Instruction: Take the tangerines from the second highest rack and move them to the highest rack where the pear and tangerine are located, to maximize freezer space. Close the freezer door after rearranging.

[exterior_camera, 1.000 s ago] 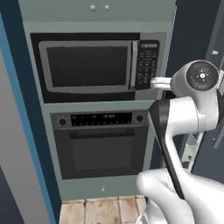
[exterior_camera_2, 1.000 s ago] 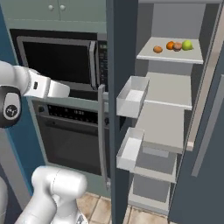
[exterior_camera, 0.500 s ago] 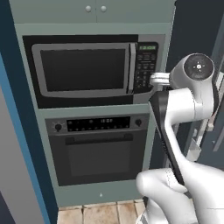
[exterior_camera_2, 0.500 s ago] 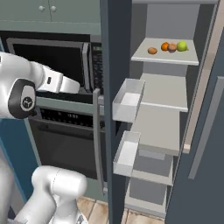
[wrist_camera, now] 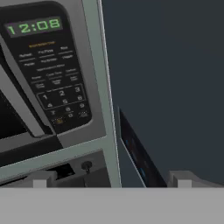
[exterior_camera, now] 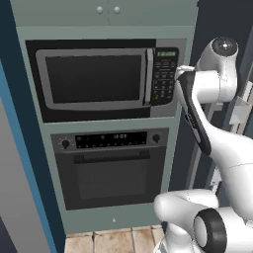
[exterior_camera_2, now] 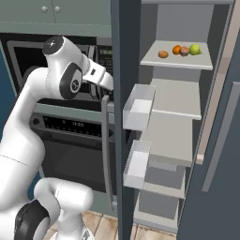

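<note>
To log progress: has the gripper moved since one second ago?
Yes. The gripper moved right across the microwave, from its glass door toward the freezer door edge.

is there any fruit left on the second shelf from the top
No, the second shelf is bare in the right base view; all four fruits sit on the top shelf.

You see a matt dark blue-grey freezer door (exterior_camera_2: 125,70), smooth like painted metal, with white bins (exterior_camera_2: 139,107) that look like plain plastic. The highest rack (exterior_camera_2: 176,62) looks a flat, pale, matt slab. The tangerines (exterior_camera_2: 163,54) look dull-skinned, the pear (exterior_camera_2: 194,49) slightly glossier. The microwave (exterior_camera: 106,79) shows a brushed-metal-looking frame around dark glossy glass; its keypad (wrist_camera: 48,70) is smooth black. The oven door (exterior_camera: 111,180) looks like black glass. The floor (exterior_camera: 111,240) looks like mottled stone tile.
</note>
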Robot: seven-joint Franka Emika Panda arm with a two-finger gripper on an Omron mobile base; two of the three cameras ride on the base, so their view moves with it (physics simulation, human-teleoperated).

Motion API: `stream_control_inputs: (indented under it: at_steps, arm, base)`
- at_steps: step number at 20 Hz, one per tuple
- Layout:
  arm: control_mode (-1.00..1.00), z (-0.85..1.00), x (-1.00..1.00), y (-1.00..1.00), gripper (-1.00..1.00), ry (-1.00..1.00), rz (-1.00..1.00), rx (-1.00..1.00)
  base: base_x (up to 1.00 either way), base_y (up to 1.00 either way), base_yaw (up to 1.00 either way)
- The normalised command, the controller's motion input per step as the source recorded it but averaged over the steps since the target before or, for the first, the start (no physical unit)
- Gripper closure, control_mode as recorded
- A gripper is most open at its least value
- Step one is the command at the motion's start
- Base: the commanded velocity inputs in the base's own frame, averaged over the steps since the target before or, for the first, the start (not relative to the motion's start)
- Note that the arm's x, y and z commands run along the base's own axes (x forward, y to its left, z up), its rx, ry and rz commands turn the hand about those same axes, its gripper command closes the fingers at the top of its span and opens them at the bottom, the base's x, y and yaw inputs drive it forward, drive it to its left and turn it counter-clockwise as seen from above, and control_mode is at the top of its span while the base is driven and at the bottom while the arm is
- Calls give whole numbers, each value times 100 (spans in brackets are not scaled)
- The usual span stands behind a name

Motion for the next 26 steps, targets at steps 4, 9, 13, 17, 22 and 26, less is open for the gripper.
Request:
stream_control_inputs:
  at_steps: [4,9,13,17,22,26]
  arm:
    - [-100,0,62,-93,-100,2,0,10]
    - [-100,0,41,-100,-100,0,-1,8]
    - [-100,0,31,-100,-100,0,-2,5]
    - [-100,0,48,-90,-100,0,0,13]
    - [-100,-7,72,-65,-100,0,2,20]
    - [-100,-29,80,-33,-100,-2,8,17]
  base:
    - [0,0,0]
    - [0,0,0]
    - [0,0,0]
    - [0,0,0]
    - [0,0,0]
    - [0,0,0]
